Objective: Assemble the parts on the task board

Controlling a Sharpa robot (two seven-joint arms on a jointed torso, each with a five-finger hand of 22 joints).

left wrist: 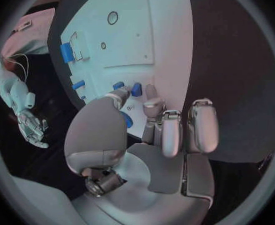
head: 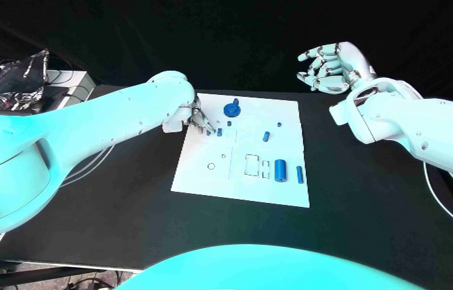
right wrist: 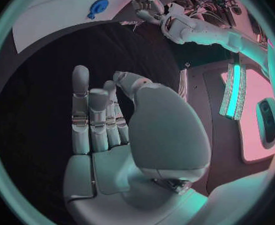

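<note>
The white task board (head: 245, 165) lies mid-table. My left hand (head: 198, 121) reaches over its far-left part. Its thumb and one fingertip (left wrist: 151, 91) stand on either side of a small blue peg (left wrist: 136, 89), with a gap showing on both sides. A second small peg (left wrist: 119, 85) stands just beyond. A round blue part (head: 232, 110) sits at the board's far edge. A thick blue cylinder (head: 280, 170) and a thin one (head: 300, 174) lie near the board's right side. My right hand (head: 330, 67) hangs high beyond the board's far right corner, fingers partly curled, holding nothing.
Two more small blue pegs (head: 267, 136) (head: 279, 125) lie mid-board. A rectangular slot (head: 251, 164) and a small ring hole (head: 211, 166) mark the board's near half. Equipment and cables (head: 28, 80) sit off the table's far left. Black tabletop (head: 368, 198) surrounds the board.
</note>
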